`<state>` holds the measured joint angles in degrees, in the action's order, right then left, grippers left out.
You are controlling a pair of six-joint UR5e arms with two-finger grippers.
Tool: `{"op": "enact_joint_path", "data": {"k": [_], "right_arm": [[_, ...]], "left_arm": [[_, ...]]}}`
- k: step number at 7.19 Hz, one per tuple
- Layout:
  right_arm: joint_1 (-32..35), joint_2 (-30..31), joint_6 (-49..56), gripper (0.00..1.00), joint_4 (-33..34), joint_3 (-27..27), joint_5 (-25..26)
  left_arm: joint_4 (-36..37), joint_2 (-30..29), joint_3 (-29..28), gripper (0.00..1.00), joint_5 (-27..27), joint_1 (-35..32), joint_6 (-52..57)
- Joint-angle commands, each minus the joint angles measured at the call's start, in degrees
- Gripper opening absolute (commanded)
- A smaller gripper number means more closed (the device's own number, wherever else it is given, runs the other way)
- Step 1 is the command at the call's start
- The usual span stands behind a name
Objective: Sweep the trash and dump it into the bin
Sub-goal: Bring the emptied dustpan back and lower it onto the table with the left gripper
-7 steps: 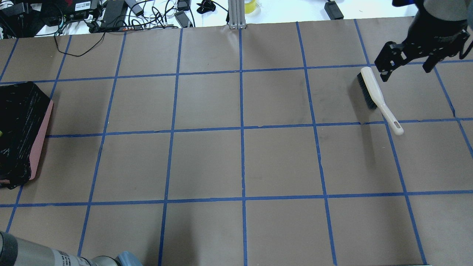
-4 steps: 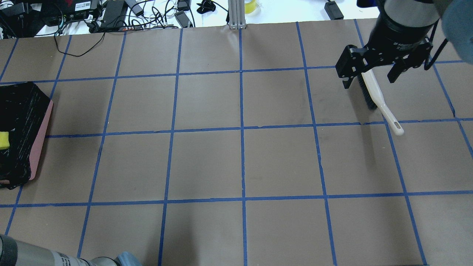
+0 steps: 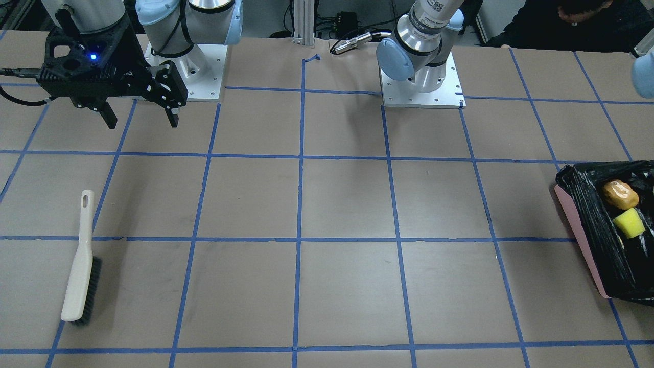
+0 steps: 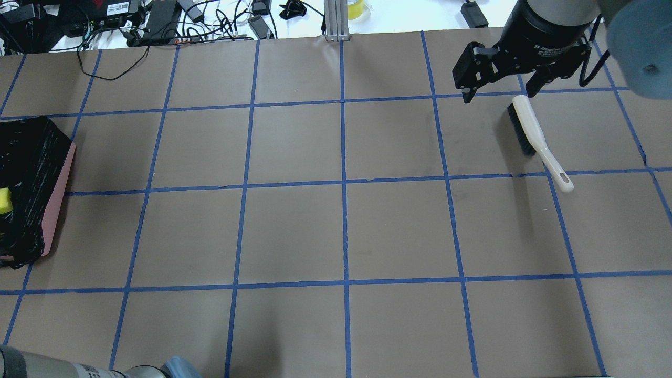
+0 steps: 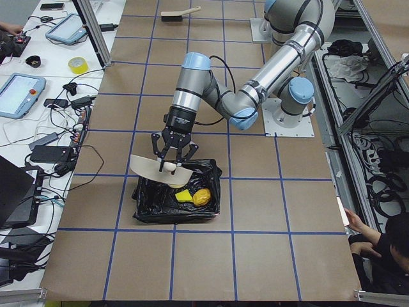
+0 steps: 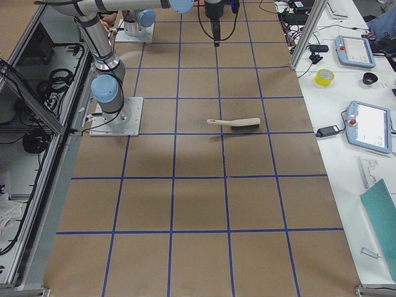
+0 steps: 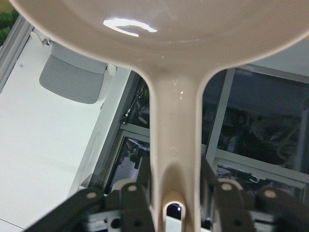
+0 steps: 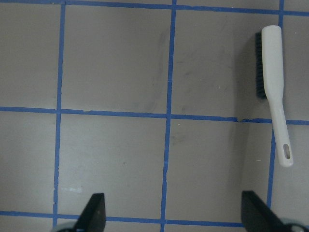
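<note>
The pink bin (image 3: pixel 575 225), lined with a black bag, stands at the table's left end and also shows in the overhead view (image 4: pixel 56 199). A golden-brown bread roll (image 3: pixel 620 194) and a yellow sponge piece (image 3: pixel 628 223) lie inside it. The croissant is hidden. My left gripper (image 5: pixel 171 153) is shut on the handle of the white dustpan (image 7: pixel 174 121) and holds it tilted over the bin (image 5: pixel 153 208). My right gripper (image 4: pixel 497 94) is open and empty above the table, just beyond the head of the white-handled brush (image 4: pixel 530 128).
The brush (image 3: pixel 79 266) lies flat on the brown paper with its black bristles on one side. Cables and power bricks (image 4: pixel 157 21) lie past the table's far edge. An aluminium post (image 4: pixel 336 21) stands at the far middle.
My right gripper has moved left and toward the far edge, off the brush. The yellow sponge piece has come into view inside the bin.
</note>
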<state>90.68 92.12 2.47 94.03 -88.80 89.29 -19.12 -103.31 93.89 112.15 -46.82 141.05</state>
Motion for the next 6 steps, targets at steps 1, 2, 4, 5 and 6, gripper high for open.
{"op": "enact_joint_path", "data": {"k": [1,2,4,5,6], "right_arm": [[0.0,0.1,0.0,1.0,2.9,-0.3,-0.3],[0.0,0.1,0.2,1.0,2.9,-0.3,-0.3],[0.0,-0.1,0.2,1.0,2.9,-0.4,-0.1],[0.0,0.0,0.3,1.0,3.0,-0.3,-0.2],[-0.1,0.0,0.3,1.0,2.9,-0.4,-0.2]], "left_arm": [[-16.4,1.6,-4.0,0.0,-8.8,-0.6,-4.3],[-24.3,1.5,-5.9,0.0,-13.8,-1.8,-6.5],[-33.3,0.5,-6.9,0.0,-17.1,-10.8,-16.8],[-37.3,-1.3,-6.9,0.0,-17.3,-14.6,-27.2],[-43.1,-3.2,-6.9,0.0,-21.0,-17.2,-37.2]]}}
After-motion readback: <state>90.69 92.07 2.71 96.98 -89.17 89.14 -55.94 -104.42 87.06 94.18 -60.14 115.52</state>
